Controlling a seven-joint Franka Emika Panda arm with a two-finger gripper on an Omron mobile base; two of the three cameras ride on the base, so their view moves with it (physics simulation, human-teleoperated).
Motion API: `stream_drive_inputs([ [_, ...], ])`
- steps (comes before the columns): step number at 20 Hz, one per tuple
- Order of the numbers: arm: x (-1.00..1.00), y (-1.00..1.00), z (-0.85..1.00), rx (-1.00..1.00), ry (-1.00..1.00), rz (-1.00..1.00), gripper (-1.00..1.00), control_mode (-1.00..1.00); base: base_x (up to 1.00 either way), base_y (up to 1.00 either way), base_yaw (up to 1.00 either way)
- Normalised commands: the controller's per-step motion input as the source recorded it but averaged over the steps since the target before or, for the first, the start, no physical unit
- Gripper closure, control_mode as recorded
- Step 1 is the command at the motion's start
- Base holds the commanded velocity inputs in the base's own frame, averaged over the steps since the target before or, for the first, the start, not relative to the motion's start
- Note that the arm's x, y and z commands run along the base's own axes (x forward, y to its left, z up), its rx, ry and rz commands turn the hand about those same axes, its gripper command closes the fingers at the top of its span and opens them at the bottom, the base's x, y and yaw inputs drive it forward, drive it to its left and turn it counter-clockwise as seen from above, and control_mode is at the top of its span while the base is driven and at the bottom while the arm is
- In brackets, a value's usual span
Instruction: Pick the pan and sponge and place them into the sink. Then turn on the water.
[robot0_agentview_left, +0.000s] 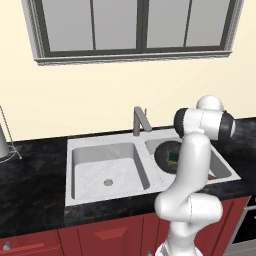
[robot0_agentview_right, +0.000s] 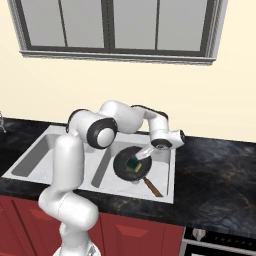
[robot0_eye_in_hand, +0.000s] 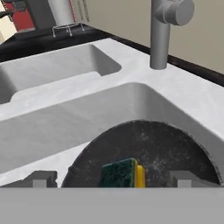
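Resting in pan (robot0_eye_in_hand: 144, 153), sponge (robot0_eye_in_hand: 121, 173) sits between spread fingers (robot0_eye_in_hand: 39, 178).

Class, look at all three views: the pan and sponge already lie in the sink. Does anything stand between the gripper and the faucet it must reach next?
Nothing visible does. The gripper hangs open over the sponge in the pan, inside the sink. The faucet rises from the rim beyond, with only bare basin wall and rim between.

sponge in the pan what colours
Dark green top over a yellow body; the sponge shows best in the hand view.
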Motion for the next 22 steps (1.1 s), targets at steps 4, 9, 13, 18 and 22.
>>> stream_drive_inputs([
  [4,0.08,0.0,0.11,0.05,-0.03,0.0,-1.0,-1.0,0.0,0.0,0.0],
  [9,0.16,0.0,0.1,0.03,-0.04,0.0,-1.0,-1.0,0.0,0.0,0.0],
  [13,0.26,0.0,0.06,0.0,-0.05,0.0,-1.0,-1.0,0.0,0.0,0.0],
  [18,0.14,0.1,0.0,0.0,-0.08,-0.02,-1.0,-1.0,0.0,0.0,0.0],
  [22,0.01,0.16,0.0,0.0,-0.11,-0.08,-1.0,-1.0,0.0,0.0,0.0],
])
